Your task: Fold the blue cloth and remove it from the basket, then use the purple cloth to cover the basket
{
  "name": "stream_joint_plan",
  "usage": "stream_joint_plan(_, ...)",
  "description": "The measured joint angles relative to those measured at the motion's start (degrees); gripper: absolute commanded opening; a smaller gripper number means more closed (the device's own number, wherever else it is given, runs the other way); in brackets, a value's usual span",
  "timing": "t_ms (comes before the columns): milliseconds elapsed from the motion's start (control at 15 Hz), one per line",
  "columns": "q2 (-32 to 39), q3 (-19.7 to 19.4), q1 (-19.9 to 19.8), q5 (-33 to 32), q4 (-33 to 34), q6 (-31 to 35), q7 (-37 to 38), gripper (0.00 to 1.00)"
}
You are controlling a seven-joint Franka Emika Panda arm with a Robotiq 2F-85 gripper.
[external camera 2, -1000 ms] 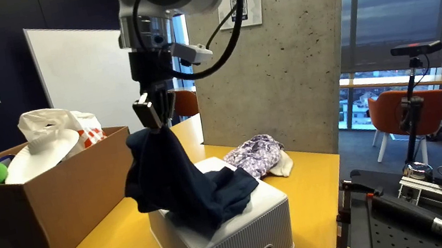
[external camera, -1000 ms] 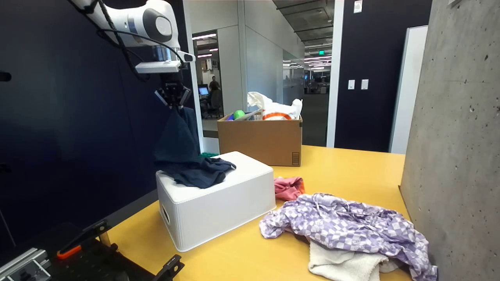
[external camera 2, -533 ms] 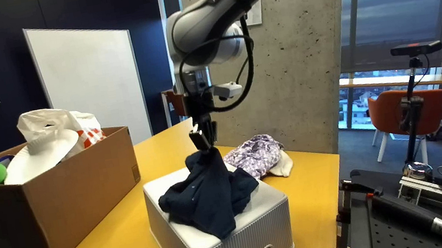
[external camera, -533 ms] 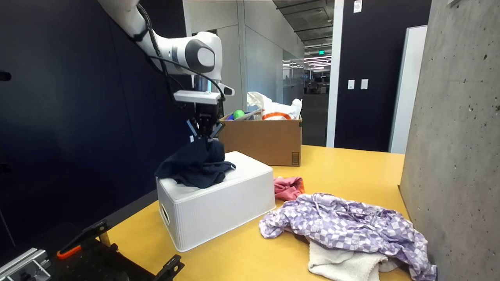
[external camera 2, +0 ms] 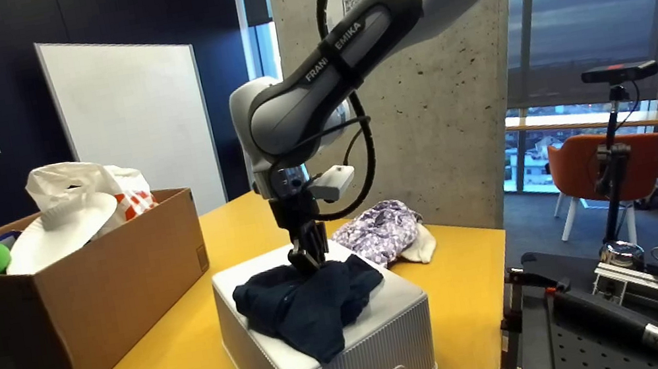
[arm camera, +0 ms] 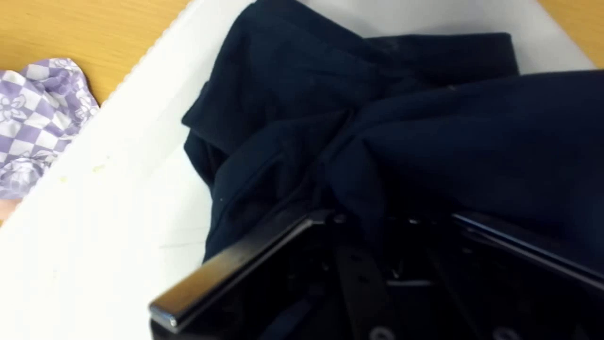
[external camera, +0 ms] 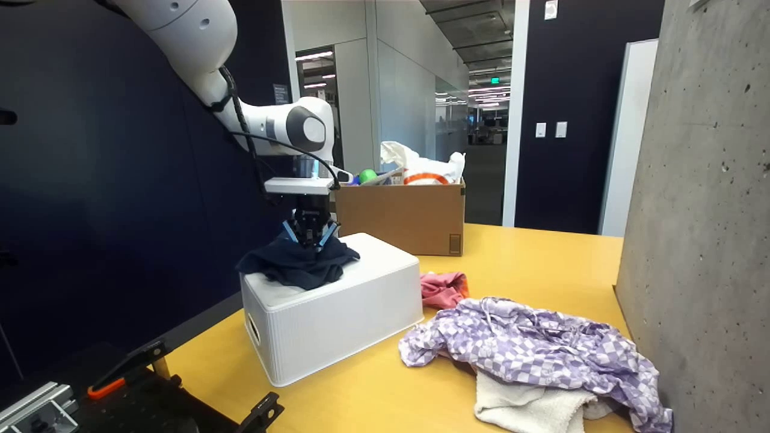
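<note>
Apparently the end effector (arm camera: 376, 220) was slightly open and still opening in the blue cloth (external camera: 289, 264), pointing straight down into it; wrist view pretty dark around the contact. Blue cloth sat bunched in loose folds on top of the white basket (external camera: 349, 328), toward its left end in an exterior view, white top showing to the right of it. Basket stood flat side up on the yellow bench (external camera: 517, 252). Purple cloth (external camera: 535, 343), checked with white, lay heaped on the near right, over a cream cloth (external camera: 523, 404). Pink cloth (external camera: 444, 290) was crumpled just right of the basket. Cardboard box (external camera: 400, 219) stood on the far side, white bag (external camera: 430, 173) and green round item (external camera: 367, 175) poking out.
</note>
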Motion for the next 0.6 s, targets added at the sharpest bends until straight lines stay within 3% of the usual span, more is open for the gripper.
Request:
stream_joint_plan(400,-7.6,-1.4,6.8,-5.8,-2.0,-7.1,8.9,0.93)
stream_joint_plan(600,-8.5,-1.4,7.5,-5.9,-2.1,-8.6,10.3,1.00)
